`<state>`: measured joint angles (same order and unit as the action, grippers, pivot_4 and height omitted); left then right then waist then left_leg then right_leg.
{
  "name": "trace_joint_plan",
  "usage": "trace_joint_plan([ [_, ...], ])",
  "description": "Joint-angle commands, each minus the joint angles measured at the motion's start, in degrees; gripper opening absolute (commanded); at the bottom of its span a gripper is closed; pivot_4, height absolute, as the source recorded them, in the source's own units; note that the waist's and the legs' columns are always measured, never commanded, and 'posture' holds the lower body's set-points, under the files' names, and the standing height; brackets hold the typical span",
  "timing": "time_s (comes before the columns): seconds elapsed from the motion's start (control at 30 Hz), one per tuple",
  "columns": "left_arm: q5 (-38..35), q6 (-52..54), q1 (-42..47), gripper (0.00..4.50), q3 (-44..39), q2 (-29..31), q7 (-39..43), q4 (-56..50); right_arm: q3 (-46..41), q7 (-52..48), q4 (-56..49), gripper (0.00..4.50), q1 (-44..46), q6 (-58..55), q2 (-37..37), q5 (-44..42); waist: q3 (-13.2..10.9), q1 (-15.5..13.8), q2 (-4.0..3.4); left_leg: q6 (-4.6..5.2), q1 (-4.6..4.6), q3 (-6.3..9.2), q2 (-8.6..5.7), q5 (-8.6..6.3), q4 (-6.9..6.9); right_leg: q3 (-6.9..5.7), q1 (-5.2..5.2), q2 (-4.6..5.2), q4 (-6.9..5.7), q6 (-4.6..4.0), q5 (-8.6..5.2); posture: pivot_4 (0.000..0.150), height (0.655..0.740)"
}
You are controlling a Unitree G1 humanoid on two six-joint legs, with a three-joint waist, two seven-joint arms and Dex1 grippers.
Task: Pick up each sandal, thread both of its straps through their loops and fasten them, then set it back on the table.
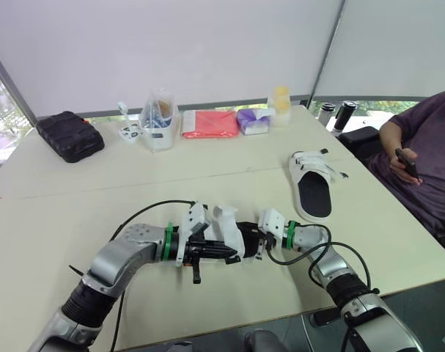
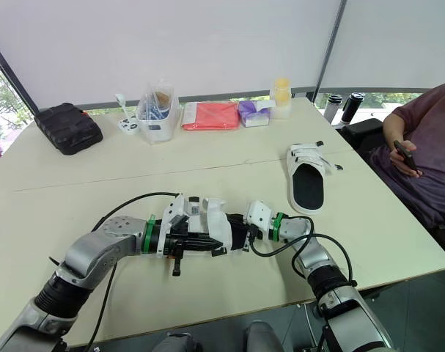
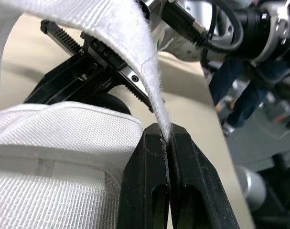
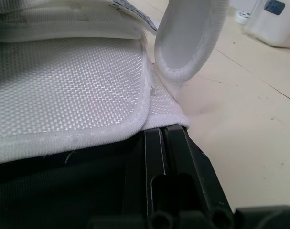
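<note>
Grippers meet over the near part of the table (image 1: 75, 198), with a white sandal (image 1: 229, 233) caught between them. From the head views the sandal sits well back from the far row of clutter, and the left gripper's black fingers show against it.

The left wrist view gives the detail: the left gripper (image 3: 166, 133) has its 2 black fingers pinched tight on a white strap (image 3: 135, 57), which rises from their tips and curves away overhead. White mesh of the sandal lies just beside those fingers, and the toothed black fingers (image 3: 73, 76) of the other gripper show behind the strap.

The right wrist view shows the right gripper (image 4: 165, 130) with its fingers drawn together on the stitched edge of the sandal's mesh upper. A strap end curls into an open loop just above that edge.

The other sandal (image 1: 314, 187) lies flat on the table to the right, sole down, apart from both arms, near a seated person (image 1: 427, 161) who holds a phone (image 1: 407, 163).

Along the far side stand a black case (image 1: 70, 136), a clear tub (image 1: 158, 128), a red pouch (image 1: 210, 124), a purple packet (image 1: 253, 121) and a yellow-capped bottle (image 1: 280, 103).
</note>
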<state>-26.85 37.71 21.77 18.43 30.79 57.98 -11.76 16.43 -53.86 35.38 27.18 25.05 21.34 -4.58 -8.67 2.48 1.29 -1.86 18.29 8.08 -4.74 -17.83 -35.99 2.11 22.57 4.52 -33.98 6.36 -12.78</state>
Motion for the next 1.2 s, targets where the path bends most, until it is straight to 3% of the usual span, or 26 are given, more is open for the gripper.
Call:
trace_joint_plan([
  [0.03, 5.61, -1.44, -0.12, 0.06, 3.68, 2.02, 0.44, 3.71, 3.47, 0.25, 7.81, 0.00, -3.47, -4.34, 0.71, 6.44, 0.01, -0.01, 0.01, 0.00, 0.01, 0.00, 0.00, 0.00, 0.00, -0.01, 0.00, 0.00, 0.01, 0.00, 0.00, 0.150, 0.7400],
  [0.2, 1.36, -0.20, 1.21, 0.06, -0.59, -0.66, 0.16, 5.95, 3.37, 0.29, 7.95, 0.00, -3.48, -4.28, 0.77, 6.55, 0.02, -0.05, 0.01, 0.00, 0.03, 0.01, 0.01, 0.00, 0.00, -0.03, -0.01, 0.00, 0.03, 0.00, 0.00, 0.150, 0.7400],
  [0.23, 1.47, -0.51, 1.48, 0.30, -0.89, -0.81, 0.23, 6.53, 3.36, 0.31, 8.00, 0.00, -3.42, -4.29, 0.74, 6.57, 0.02, -0.06, 0.01, 0.00, 0.03, 0.01, 0.02, 0.00, -0.01, -0.03, 0.00, 0.00, 0.04, 0.00, 0.00, 0.150, 0.7400],
  [0.3, 1.43, -0.86, 1.65, 0.86, -0.98, -0.80, 0.94, 6.96, 3.34, 0.35, 8.06, 0.00, -3.35, -4.29, 0.71, 6.62, 0.02, -0.02, 0.03, 0.00, 0.03, 0.01, 0.02, 0.00, -0.02, -0.05, 0.00, 0.00, 0.04, 0.00, 0.00, 0.150, 0.7400],
  [0.5, -4.06, 4.49, 3.40, 3.75, -6.90, -3.40, -1.19, 7.76, 3.30, 0.24, 8.19, 0.00, -3.30, -4.27, 0.68, 6.66, -0.02, 0.03, 0.03, 0.00, 0.06, 0.01, 0.03, 0.00, 0.00, -0.07, 0.03, -0.01, 0.04, 0.00, 0.00, 0.150, 0.7400],
  [0.77, -13.73, 14.70, 8.42, 3.75, -13.50, -4.05, -0.07, 7.72, 3.33, 0.18, 8.49, 0.00, -2.99, -4.25, 0.68, 6.74, -0.07, 0.12, 0.09, 0.00, 0.07, 0.02, 0.06, 0.00, -0.02, -0.16, 0.06, -0.02, 0.03, 0.01, 0.00, 0.150, 0.7400],
  [0.83, -13.69, 15.18, 10.02, 3.75, -13.82, -3.55, 0.34, 9.16, 3.35, 0.18, 8.57, 0.00, -2.95, -4.17, 0.68, 6.81, -0.07, 0.12, 0.04, 0.01, 0.06, 0.02, 0.06, 0.01, -0.01, -0.23, 0.07, -0.02, 0.03, 0.01, 0.00, 0.150, 0.7400],
  [1.07, -12.26, 18.82, 19.49, 3.75, -17.71, -9.83, -11.74, 16.77, 3.37, 0.22, 8.62, 0.00, -3.17, -4.05, 0.74, 6.92, -0.14, 0.13, 0.10, 0.01, 0.07, 0.08, 0.06, 0.02, -0.06, -0.31, 0.07, -0.03, 0.01, 0.03, 0.01, 0.150, 0.7400],
  [1.2, -5.35, 8.81, 25.58, 3.75, -19.39, -12.21, -18.99, 23.63, 3.33, 0.43, 8.31, 0.00, -3.46, -4.04, 0.65, 6.86, -0.17, 0.05, 0.07, 0.00, 0.03, 0.08, 0.09, 0.02, 0.02, -0.36, 0.09, -0.03, 0.01, 0.05, 0.02, 0.150, 0.7400],
])
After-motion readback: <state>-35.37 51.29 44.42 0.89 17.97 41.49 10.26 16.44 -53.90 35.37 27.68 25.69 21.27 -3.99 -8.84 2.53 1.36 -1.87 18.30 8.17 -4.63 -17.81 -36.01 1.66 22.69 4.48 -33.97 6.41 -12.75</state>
